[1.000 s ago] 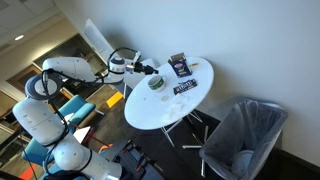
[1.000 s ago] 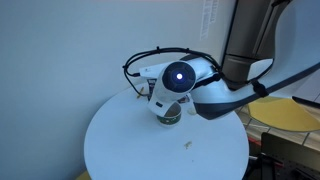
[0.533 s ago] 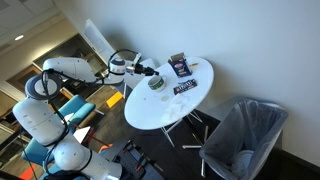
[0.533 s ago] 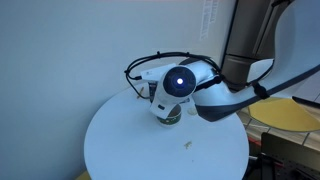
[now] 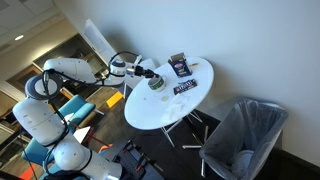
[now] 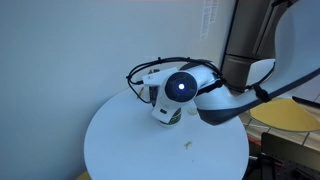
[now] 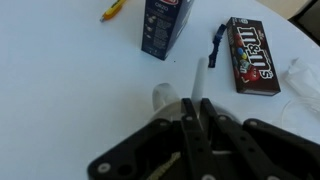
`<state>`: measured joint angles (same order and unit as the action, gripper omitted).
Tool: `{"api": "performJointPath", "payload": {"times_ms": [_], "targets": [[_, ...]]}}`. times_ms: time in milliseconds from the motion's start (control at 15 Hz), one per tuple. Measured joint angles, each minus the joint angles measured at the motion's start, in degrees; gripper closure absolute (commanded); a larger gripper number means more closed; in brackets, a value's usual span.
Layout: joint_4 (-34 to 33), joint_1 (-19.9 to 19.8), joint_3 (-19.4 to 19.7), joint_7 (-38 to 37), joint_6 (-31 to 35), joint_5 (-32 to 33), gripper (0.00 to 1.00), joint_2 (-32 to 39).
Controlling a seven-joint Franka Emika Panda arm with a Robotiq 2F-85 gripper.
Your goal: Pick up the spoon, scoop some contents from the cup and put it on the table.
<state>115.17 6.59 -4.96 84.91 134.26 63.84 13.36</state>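
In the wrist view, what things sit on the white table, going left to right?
Small orange-yellow object → upright dark blue box → small dark strap → flat dark brown candy packet → crumpled white wrapper.

Upright dark box (image 7: 165, 25) stands apart from flat dark packet (image 7: 250, 55) w/ small dark clip-like item (image 7: 216, 45) just beside packet. Yellow bit (image 7: 113, 10) at wrist-view top edge. Dark mesh wastebasket (image 5: 245, 135) nr by
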Motion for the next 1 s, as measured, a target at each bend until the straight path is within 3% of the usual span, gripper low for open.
{"api": "performJointPath", "payload": {"times_ms": [1000], "targets": [[-0.23, -1.91, 0.0, 0.33, 0.3, -11.07, 0.97, -0.54]]}}
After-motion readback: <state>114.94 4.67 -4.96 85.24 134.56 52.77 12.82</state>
